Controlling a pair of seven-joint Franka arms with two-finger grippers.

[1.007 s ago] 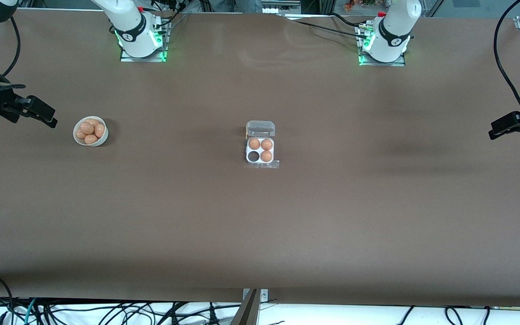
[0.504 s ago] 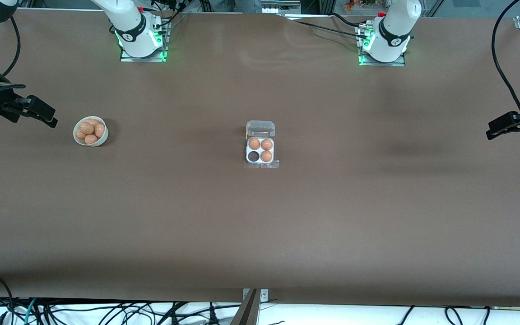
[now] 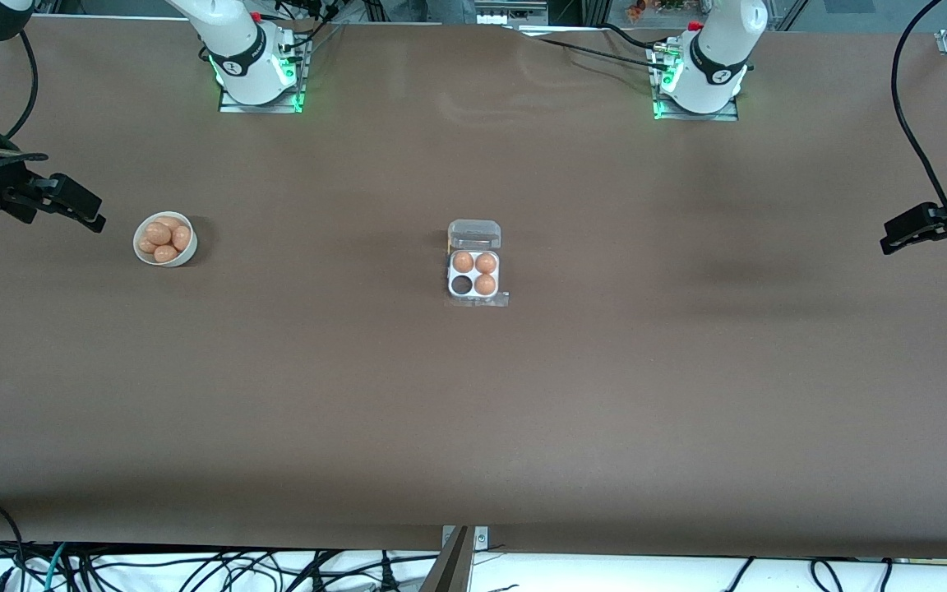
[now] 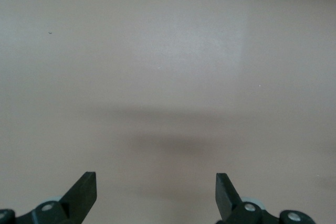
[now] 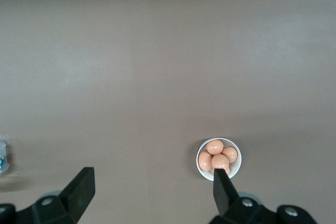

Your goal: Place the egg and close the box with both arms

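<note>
The clear box sits mid-table with its lid open and tilted back. Three brown eggs fill three cells; the cell nearer the camera on the right arm's side is empty. A cream bowl holds several eggs toward the right arm's end of the table; it also shows in the right wrist view. My right gripper is open and empty in the air beside the bowl, also seen in its own wrist view. My left gripper is open and empty over bare table at the left arm's end, also seen in its own wrist view.
The brown table carries only the box and the bowl. An edge of the box shows in the right wrist view. Black cables hang at both ends of the table and along the edge nearest the camera.
My left gripper has drifted a little toward the middle of the table. My right gripper, the box and the bowl have not visibly moved.
</note>
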